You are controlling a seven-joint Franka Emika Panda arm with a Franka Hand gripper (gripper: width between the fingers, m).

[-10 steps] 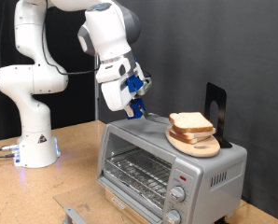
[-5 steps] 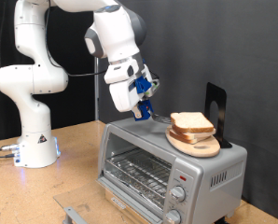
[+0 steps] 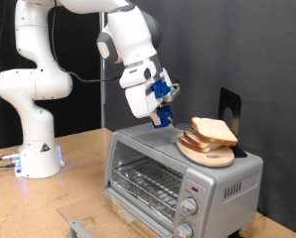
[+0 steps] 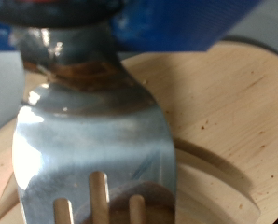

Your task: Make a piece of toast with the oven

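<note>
Exterior view: gripper (image 3: 164,117) at centre frame, beside the slices of toast (image 3: 215,130) on the round board (image 3: 210,154) atop the oven (image 3: 183,176). Wrist view: fingers clamped on a slotted spatula (image 4: 92,149) over the board; keep the blade level and low for a clean pickup

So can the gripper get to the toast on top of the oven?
Probably yes. The toast lies uncovered on a board on top of the oven. The gripper hangs close beside it, and nothing stands between them.
</note>
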